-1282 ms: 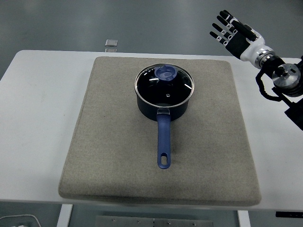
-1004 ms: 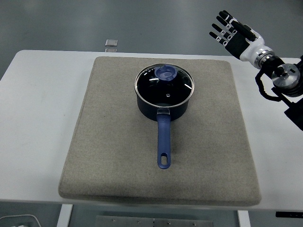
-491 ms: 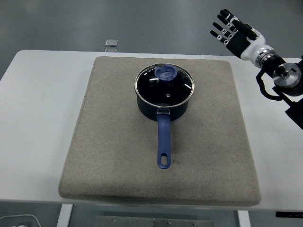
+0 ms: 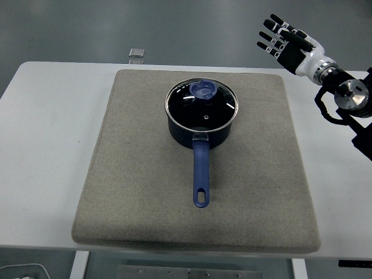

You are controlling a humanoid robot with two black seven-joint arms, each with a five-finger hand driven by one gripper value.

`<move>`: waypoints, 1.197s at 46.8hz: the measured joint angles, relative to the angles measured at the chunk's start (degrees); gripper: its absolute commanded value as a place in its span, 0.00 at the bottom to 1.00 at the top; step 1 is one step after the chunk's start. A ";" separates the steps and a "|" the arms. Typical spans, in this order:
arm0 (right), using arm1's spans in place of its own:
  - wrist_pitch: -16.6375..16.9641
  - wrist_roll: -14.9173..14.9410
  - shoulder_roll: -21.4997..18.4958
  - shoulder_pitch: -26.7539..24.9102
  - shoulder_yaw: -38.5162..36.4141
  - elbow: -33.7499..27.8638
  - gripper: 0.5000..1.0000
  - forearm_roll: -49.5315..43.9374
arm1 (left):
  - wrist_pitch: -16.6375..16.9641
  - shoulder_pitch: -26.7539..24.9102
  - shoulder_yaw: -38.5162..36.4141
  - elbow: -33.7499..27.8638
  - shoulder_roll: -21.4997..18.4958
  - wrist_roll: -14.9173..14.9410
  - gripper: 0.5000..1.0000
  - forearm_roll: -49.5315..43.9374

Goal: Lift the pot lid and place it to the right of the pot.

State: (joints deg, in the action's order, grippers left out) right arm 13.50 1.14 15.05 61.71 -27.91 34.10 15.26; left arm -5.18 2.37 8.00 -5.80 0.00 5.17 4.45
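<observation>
The fingers [image 4: 272, 34] of the right hand [image 4: 288, 45] are spread wide and hold nothing. That hand hangs in the air past the far right corner of the grey mat [image 4: 145, 192], well apart from the pot [image 4: 200, 131] and above the far edge of the worktop [image 4: 46, 133]. The left hand is not in view.

The lid [image 4: 201, 106], a glass one with a blue knob [image 4: 203, 89] near its far rim, sits flat and closed on the dark blue pot, which stands on the far middle of the mat with its long blue handle [image 4: 200, 174] pointing toward the near edge. The stretch of mat to the right of the pot is bare.

So, judging from this, nothing of the task is done yet: the lid is untouched. What is left is everything: bringing the hand down and leftward to the knob, gripping it, lifting the lid clear of the rim, and setting it down on the mat right of the pot.
</observation>
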 measured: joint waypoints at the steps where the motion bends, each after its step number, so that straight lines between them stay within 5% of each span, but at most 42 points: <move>1: 0.53 0.00 0.08 0.00 0.03 0.00 0.83 -0.04 | 0.00 0.00 0.00 0.00 0.00 0.00 1.00 0.00; 43: 0.78 0.20 0.42 3.45 0.26 3.45 0.83 -23.52 | 0.00 0.00 -0.02 0.00 0.00 -0.02 1.00 -0.01; 56: 1.11 0.56 2.23 7.41 7.86 6.02 0.83 -27.84 | 0.00 0.00 0.00 -0.02 0.00 -0.03 1.00 0.02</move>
State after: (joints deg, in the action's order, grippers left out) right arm 14.61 1.71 17.28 69.12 -20.05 40.12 -12.58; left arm -5.18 2.37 8.00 -5.82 0.00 5.13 4.47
